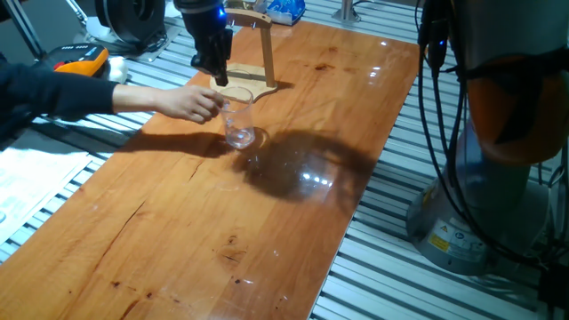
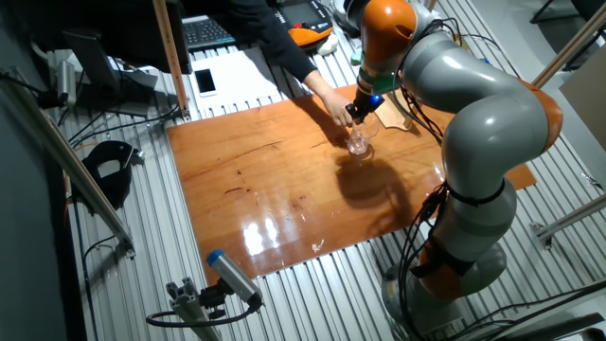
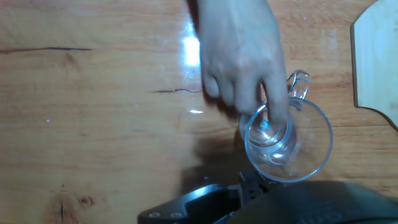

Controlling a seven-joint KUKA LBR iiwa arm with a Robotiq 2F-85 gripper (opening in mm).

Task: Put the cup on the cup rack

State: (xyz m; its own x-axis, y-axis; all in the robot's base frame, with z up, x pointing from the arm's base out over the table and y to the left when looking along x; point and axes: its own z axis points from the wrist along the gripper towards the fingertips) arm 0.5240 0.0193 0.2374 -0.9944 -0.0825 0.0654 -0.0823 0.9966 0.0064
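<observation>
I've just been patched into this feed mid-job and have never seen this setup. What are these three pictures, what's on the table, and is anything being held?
The big grey and orange machine is a robot arm; at its end sits a two-finger gripper. Two pictures come from fixed cameras looking at the wooden table from different sides. The third comes from a camera on the robot's hand, looking down along the fingers.

On the table stands a small clear glass cup with a side handle, upright. Just behind it is the cup rack, a light wooden stand with a post and an arm on top.

A person's hand reaches in from the side and touches the cup; in the hand view a finger dips over its rim. The gripper hangs just above the cup and holds nothing. Its jaws are shut.
</observation>
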